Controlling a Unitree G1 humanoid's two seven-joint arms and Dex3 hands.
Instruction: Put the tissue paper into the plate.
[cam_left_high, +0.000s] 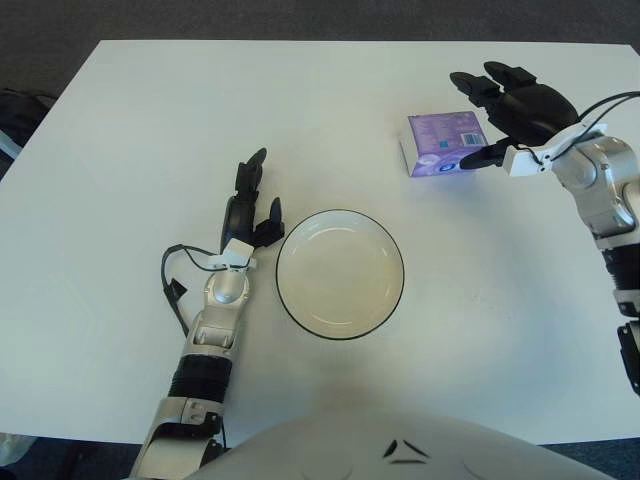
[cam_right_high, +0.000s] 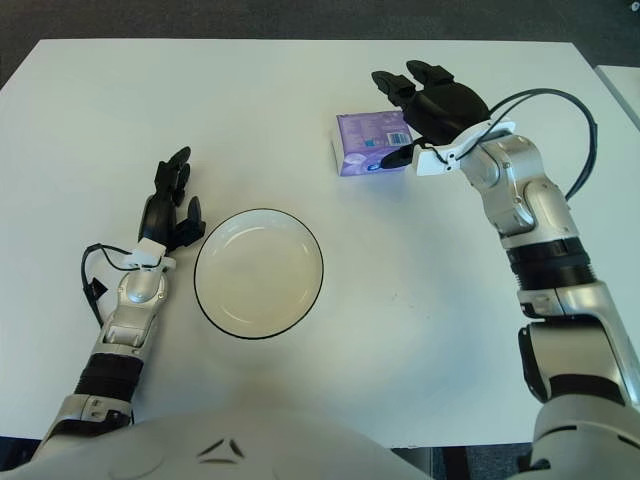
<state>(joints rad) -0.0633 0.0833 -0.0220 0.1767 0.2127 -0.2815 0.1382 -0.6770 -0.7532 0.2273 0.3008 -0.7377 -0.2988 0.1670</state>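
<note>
The empty plate (cam_left_high: 340, 273) sat nearest, the idle left hand (cam_left_high: 247, 207) just left of it. Beyond it to the right lay the tissue pack (cam_left_high: 441, 144); the right hand (cam_left_high: 505, 112), fingers spread, holding nothing, hovered at its far edge. It seemed poised to grasp; closing around the pack should come next.

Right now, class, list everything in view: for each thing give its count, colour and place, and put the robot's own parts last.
Tissue pack: one, purple with a white edge, far right part of the table, beyond and to the right of the plate.
Plate: one, white with a dark rim, near the middle of the table, nothing in it.
Table: one, white, fills most of the view.
Floor: dark grey, along the far edge.
Left hand: one, black, just left of the plate, fingers relaxed, holding nothing.
Right hand: one, black, at the right side of the tissue pack, fingers spread around it, not closed on it.
</note>
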